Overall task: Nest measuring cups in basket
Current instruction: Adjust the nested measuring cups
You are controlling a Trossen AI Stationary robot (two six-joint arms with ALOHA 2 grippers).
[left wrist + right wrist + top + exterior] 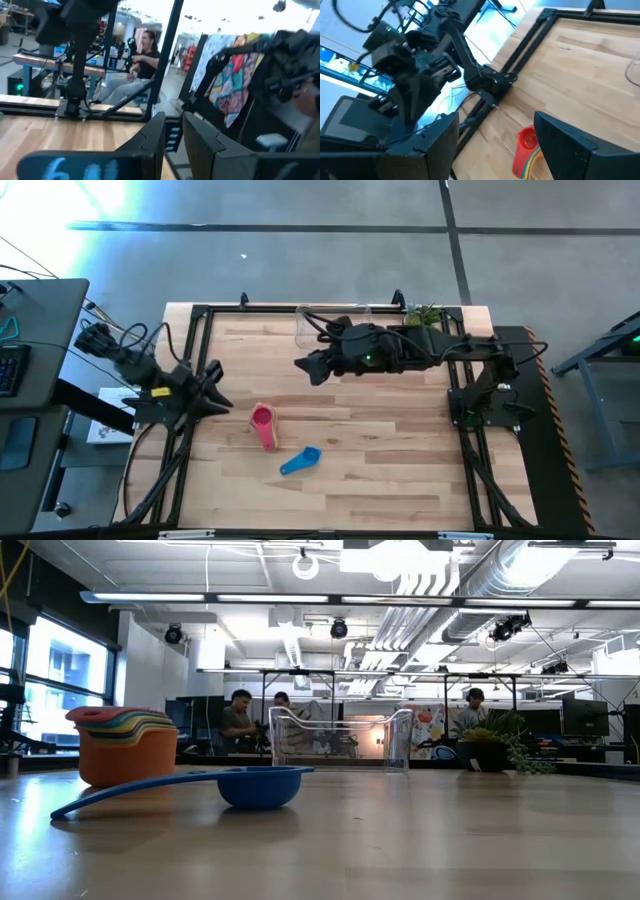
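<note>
— High view: where are the cups?
— Stacked cups (pixel 263 423) mid-counter (pixel 400 460), blue scoop (pixel 300 461) just beside them. The clear bin (pixel 333 323) sits at the far edge.
— And the pincers?
— Right pincer (pixel 308 366) open, empty, near the bin; left pincer (pixel 217 387) at the left edge — slightly parted, holding nothing.

Bare bench (pixel 400 470) lies open right of the blue cup (pixel 300 461) and nested stack (pixel 263 425). The right claw (pixel 308 367) hangs before the basket (pixel 330 322), plant (pixel 423 315) beside.
</note>
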